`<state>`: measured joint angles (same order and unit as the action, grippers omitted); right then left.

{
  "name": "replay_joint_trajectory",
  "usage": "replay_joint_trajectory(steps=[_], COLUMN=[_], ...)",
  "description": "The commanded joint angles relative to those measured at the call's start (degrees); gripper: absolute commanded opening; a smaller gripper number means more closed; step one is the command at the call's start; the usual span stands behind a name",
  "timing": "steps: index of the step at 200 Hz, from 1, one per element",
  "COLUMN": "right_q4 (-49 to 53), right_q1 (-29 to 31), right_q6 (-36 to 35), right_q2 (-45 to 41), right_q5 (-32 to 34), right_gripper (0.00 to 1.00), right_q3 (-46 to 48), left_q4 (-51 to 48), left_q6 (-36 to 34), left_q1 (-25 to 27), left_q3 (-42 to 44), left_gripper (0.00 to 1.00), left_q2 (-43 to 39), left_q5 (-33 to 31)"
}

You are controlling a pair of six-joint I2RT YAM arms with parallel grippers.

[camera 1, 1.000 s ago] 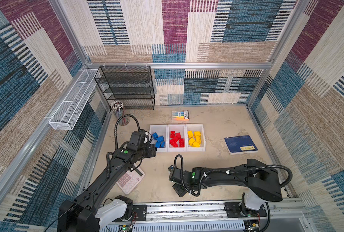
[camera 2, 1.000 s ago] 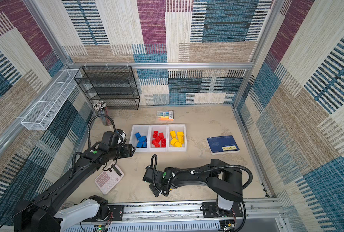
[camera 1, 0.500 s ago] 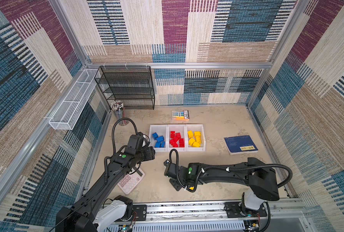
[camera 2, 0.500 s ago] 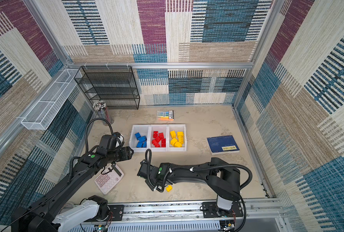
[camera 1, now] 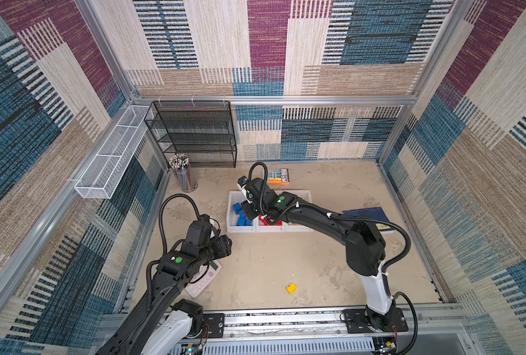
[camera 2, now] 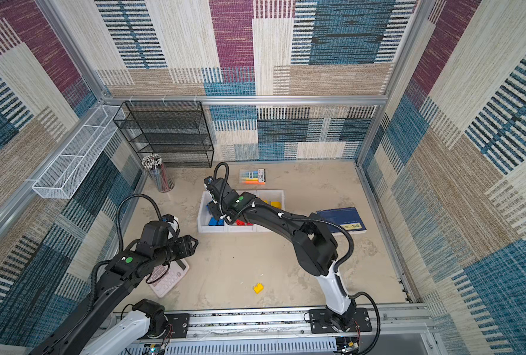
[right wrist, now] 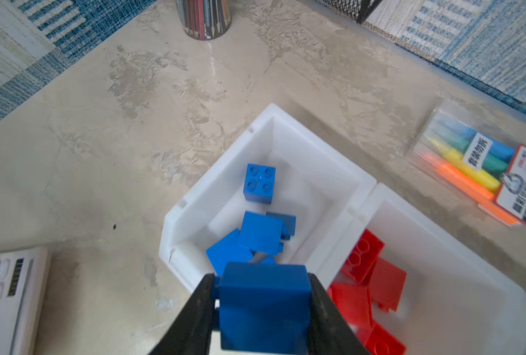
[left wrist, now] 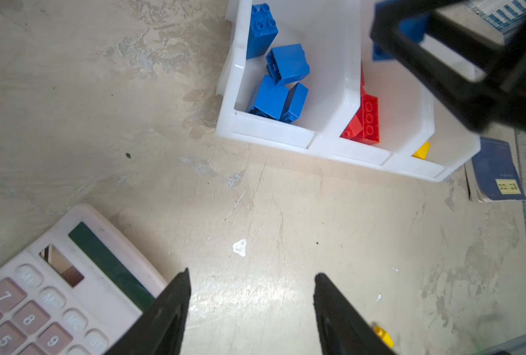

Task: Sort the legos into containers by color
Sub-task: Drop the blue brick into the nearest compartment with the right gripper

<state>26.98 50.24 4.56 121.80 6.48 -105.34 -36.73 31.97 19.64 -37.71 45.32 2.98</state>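
Legos (left wrist: 286,66) already sorted lie by colour in the containers (camera 1: 240,229), three white bins joined in a row at mid-table. Blue bricks (left wrist: 274,92) are in the left-end bin, red bricks (left wrist: 367,120) in the middle one and yellow bricks (camera 2: 274,203) in the right-end one. The right gripper (right wrist: 261,281) is clamped on a single blue brick (right wrist: 264,307), one jaw flat against each side. It holds the brick above the front of the left-end bin, close to that bin's shared wall with the middle bin. One loose yellow brick (camera 1: 291,288) lies on the bare table near the front rail, well apart from the bins. The left gripper (left wrist: 252,273) stands partly open and empty above bare table, between the calculator (left wrist: 55,292) and the bins, touching nothing. Other items noted: a pack of highlighters (right wrist: 476,172) behind the bins, a dark blue book (camera 1: 367,215) to their right, and a cup of pencils (camera 1: 183,175) beside the black mesh rack (camera 1: 194,135).
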Motion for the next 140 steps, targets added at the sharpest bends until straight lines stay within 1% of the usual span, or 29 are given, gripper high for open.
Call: replay_joint_trajectory(steps=[1, 12, 23, 31, 37, 43, 49, 55, 80, 109, 118, 140], right_q4=[1.17, 1.39, 1.56, 2.15, 2.95, 3.93, 4.75, 5.25, 3.87, 2.84, 2.0, -1.21], right_q1=[-1.3, -1.97, -2.41, -2.68, -2.9, -3.04, -3.24, -3.3, -3.38, -3.39, -3.39, -3.3], right_q6=[-1.23, -0.96, -0.95, -0.93, -0.69, -0.47, -0.25, -0.01, 0.28, 0.85, 1.27, 2.24], right_q2=[4.87, 6.42, 7.79, 8.78, 9.42, 10.08, 10.55, 10.74, 7.81, 2.03, -0.59, -8.77], right_q5=[-1.23, -1.77, -2.51, -2.66, -2.6, -2.24, -2.01, -1.8, -2.17, -2.18, -2.25, -1.88], right_gripper=[0.41, 0.41, 0.44, 0.52, 0.62, 0.69, 0.74, 0.77, 0.8, 0.81, 0.81, 0.8], right_q3=[-5.42, -7.5, -9.45, -11.0, -12.4, -13.7, -14.72, -15.11, -12.17, -6.99, -3.89, 8.3], left_q4=[-2.61, -2.96, -3.13, -3.08, -3.13, -3.17, -3.25, -3.3, -3.36, -2.68, -2.39, -1.59], left_q6=[0.91, 0.95, 1.05, 1.17, 1.1, 1.09, 1.12, 1.09, 0.46, -0.05, -0.15, -0.35], left_q1=[0.03, 0.01, 0.03, 0.02, -0.03, 0.04, 0.05, 0.05, -0.02, 0.04, -0.06, -0.02], left_q3=[0.11, 0.1, 0.19, 0.29, 0.36, 0.24, 0.06, 0.0, -0.56, -1.13, -1.3, -1.09], left_gripper=[0.67, 0.66, 0.66, 0.67, 0.67, 0.67, 0.67, 0.67, 0.67, 0.67, 0.67, 0.67], left_q2=[-1.71, -2.34, -2.66, -2.61, -2.47, -2.36, -2.23, -2.13, -1.67, -0.29, 0.17, 0.96], left_q5=[-1.38, -1.4, -1.12, -0.8, -0.58, -0.4, -0.27, -0.19, -0.6, -0.18, 0.08, 0.18])
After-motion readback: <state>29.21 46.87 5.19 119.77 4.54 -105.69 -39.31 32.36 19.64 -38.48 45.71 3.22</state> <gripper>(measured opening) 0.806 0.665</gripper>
